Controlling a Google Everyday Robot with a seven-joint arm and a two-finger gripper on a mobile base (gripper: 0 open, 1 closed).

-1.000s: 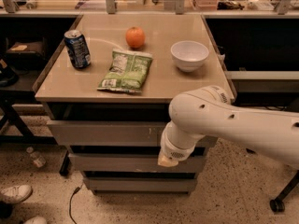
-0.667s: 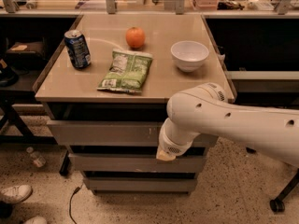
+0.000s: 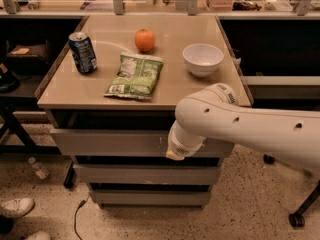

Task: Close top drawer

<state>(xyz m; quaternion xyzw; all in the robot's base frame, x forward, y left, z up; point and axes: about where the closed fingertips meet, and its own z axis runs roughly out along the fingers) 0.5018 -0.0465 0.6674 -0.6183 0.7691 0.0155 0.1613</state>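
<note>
I see the top drawer standing slightly proud under the tabletop, at 6 o'clock from the chip bag. My gripper is at its front, toward 3 o'clock; whether it is spread or pressed together, I can't tell. The panel looks rigid and has no handle, so I'd push flat, nearer centre.

A tan tabletop carries a dark blue soda can with pale lettering, an orange in bright orange, a green chip bag with white patches, and a plain white bowl. Below it, the top drawer has a flat grey front, as do the two lower drawers. The robot arm is glossy white. Its gripper, cream at the tip, sits against the top drawer's front, right of middle. The floor is speckled beige, and a shoe is white.
</note>
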